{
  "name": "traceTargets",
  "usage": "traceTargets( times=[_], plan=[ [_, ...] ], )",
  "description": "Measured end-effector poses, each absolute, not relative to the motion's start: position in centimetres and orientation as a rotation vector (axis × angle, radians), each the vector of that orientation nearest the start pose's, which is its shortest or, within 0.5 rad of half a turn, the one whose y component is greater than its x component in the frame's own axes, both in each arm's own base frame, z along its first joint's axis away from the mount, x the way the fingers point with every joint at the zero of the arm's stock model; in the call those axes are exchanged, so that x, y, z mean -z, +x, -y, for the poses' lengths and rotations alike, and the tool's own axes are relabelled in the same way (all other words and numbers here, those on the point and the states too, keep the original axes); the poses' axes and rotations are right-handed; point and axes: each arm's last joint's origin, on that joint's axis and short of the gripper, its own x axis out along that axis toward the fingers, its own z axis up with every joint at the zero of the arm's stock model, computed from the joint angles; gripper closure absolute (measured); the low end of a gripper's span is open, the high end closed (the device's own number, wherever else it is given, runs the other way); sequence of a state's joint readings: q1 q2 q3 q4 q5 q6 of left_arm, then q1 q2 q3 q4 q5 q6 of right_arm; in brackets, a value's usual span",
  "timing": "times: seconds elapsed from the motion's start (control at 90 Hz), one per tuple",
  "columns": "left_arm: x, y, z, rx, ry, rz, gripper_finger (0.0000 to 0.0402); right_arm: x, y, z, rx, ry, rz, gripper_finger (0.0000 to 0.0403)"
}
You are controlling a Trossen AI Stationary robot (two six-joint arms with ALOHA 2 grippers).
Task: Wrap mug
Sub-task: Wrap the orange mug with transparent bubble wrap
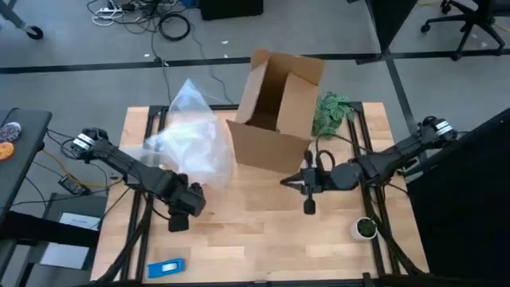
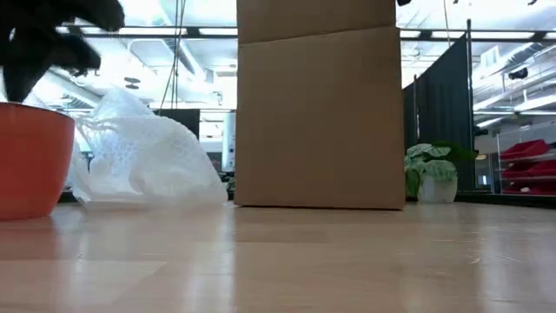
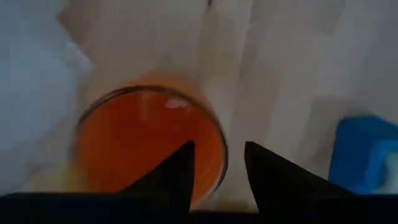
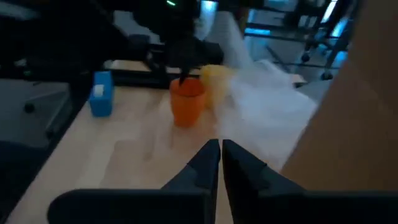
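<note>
Mug (image 4: pixel 187 102): small, orange, upright on the counter (image 1: pixel 263 239), on its left half, just beside the crumpled sheet of clear bubble wrap (image 1: pixel 191 139). In the low view it shows at the left edge, base flat on the wood.

Left gripper (image 3: pixel 217 168): directly above the mug, hiding it in the high view. Fingers apart; in the left wrist view one fingertip lies over the mouth and the other outside the rim, so they straddle the wall. We cannot tell whether either finger touches the wall yet; nothing is clamped.

Right gripper (image 1: pixel 308 191): near mid-counter, in front of the open cardboard box (image 1: pixel 279 112), well apart from the mug. Fingers together, holding nothing.

Also present: a blue object (image 1: pixel 166 268) at the near counter edge, a small white pot with a green plant (image 1: pixel 364 229) on the right, and a leafy plant (image 1: pixel 332 112) beside the box.

Handling, our judgement: the mug looks rigid, light and smooth, so slippery under a weak pinch. A rim grasp, one finger inside and one outside, seems the sound hold. The wrap is soft, light and floppy; we expect it to shift easily when the mug is set on it.
</note>
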State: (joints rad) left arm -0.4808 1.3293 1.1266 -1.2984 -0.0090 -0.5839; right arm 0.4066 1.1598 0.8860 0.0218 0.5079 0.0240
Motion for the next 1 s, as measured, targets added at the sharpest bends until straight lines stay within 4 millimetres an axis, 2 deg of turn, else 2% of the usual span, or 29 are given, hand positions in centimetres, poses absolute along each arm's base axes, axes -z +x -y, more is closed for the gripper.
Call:
traceTargets(
  times=[0.167,0.311,0.511,0.822,1.0],
  plan=[
    [-30.3,18.4,9.2,-0.104,-0.034,-1.358,0.0277,-31.6,24.4,-8.2,0.13,-0.076,-0.206,0.0403],
    [-32.0,17.3,9.0,-0.039,-0.025,-1.178,0.0277,-31.8,24.4,-8.1,0.135,-0.066,-0.185,0.0402],
    [-34.3,16.8,9.3,0.069,0.044,-0.896,0.0277,-32.8,24.6,-8.0,0.134,-0.022,-0.093,0.0401],
    [-35.6,18.3,10.2,0.186,0.282,-0.666,0.0277,-33.0,24.7,-8.1,0.135,-0.011,-0.07,0.0401],
    [-36.2,18.8,10.4,0.212,0.334,-0.588,0.0277,-33.0,24.7,-8.1,0.134,-0.011,-0.07,0.0401]
  ],
)
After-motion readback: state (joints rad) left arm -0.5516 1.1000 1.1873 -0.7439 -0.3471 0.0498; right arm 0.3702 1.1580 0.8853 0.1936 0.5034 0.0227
